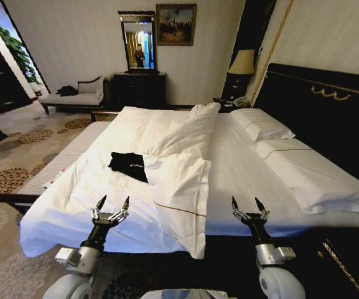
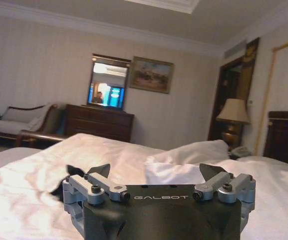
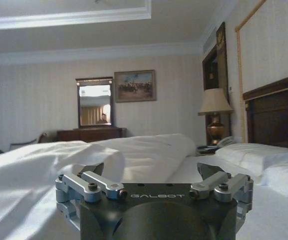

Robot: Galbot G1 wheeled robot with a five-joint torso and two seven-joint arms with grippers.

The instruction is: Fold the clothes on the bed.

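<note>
Nearest, both grippers hovered over the near edge of the bed, level with each other and well apart. The left gripper had its fingers spread, nothing between them; the right gripper was likewise spread and empty. Neither touched the bedding.

Ahead of the left gripper the white duvet lay rumpled, one big flap folded back and hanging over the near edge between the two arms. That flap sat just right of the black T-shirt and its edge met the shirt's right side. A raised fold of duvet stood between the right gripper and the shirt.

The T-shirt lay on the duvet on the left half of the bed, ahead of the left gripper, mostly flat in a rough four-sided dark shape. Its long axis ran roughly across the bed, left to right, with one corner trailing toward the near right. Which end was the collar could not be told. In the left wrist view only a dark sliver of it showed past the fingers.

Farther on, two pillows lay against the dark headboard at right. Beyond the bed's far side stood a dresser with a mirror, a painting beside it, a lamp at right and a chaise longue at left.
</note>
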